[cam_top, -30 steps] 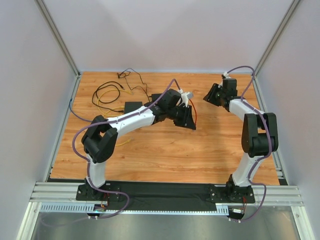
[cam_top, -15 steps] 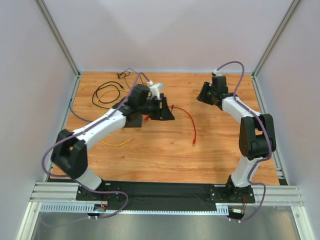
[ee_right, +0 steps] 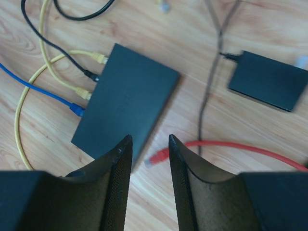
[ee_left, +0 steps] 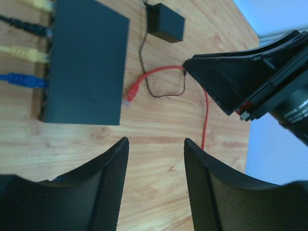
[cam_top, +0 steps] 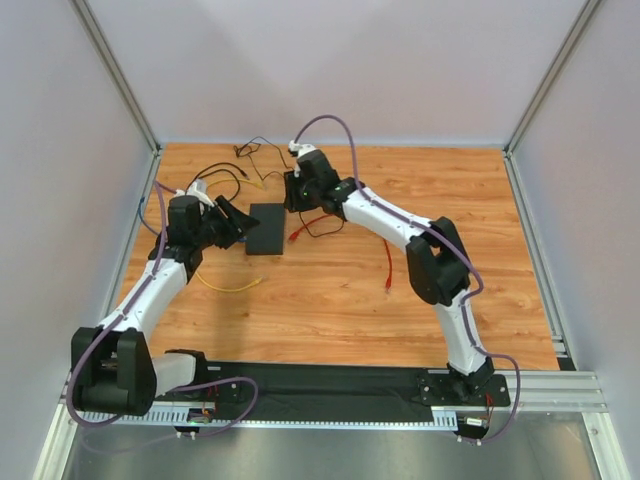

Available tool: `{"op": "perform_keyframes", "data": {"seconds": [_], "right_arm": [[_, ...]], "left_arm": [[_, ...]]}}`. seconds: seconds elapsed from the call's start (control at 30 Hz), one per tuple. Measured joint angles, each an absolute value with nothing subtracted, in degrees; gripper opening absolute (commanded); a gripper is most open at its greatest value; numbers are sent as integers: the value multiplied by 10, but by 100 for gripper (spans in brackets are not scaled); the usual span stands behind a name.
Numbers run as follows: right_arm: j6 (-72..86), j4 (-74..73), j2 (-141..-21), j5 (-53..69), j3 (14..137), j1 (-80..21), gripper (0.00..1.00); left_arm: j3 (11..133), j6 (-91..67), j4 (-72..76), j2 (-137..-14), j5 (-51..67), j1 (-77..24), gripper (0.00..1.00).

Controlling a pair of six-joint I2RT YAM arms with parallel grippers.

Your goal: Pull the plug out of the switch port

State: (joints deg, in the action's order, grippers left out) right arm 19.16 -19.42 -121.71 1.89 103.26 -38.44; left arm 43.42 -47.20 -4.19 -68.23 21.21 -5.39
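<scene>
1. Reading progress from the near side: the red cable lies loose across the table, snagged on nothing.
2. Its red plug sits bare on the wood just beside the switch, at the blank edge and in no socket. My read: if red was the target, the pull is done. I can't confirm which plug was meant.
3. Left gripper: jaws apart with nothing between them, hovering near the switch.
4. The switch lies flat on the table's left-middle, between the two grippers. It's a matte black, flat rectangular box with a plain, unmarked top.
5. On the edge away from the red plug, the yellow plugs, black plug and blue plug are seated in a row.
6. Right gripper: jaws parted and empty, above the switch's blank edge and the red plug.
7. Farther back, the small black adapter on its thin wire is apart from the switch and not involved.
8. What's left, as I judge it: only backing the arms off, unless another plug has to come out.
</scene>
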Motion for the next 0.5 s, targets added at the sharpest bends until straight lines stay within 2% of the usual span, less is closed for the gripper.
{"op": "perform_keyframes", "data": {"seconds": [0.07,0.17,0.33,0.5], "right_arm": [[182,-209,-1260,17,1079,-407,37],[176,-223,-1304,16,1119,-429,37],[168,-241,-1338,21,1134,-440,37],[160,-246,-1344,20,1134,-437,37]], "left_arm": [[420,-485,-36,-689,206,-43,51],[417,-496,-17,-713,200,-32,49],[413,-496,22,-759,189,-10,54],[401,-496,74,-826,196,4,54]]}}
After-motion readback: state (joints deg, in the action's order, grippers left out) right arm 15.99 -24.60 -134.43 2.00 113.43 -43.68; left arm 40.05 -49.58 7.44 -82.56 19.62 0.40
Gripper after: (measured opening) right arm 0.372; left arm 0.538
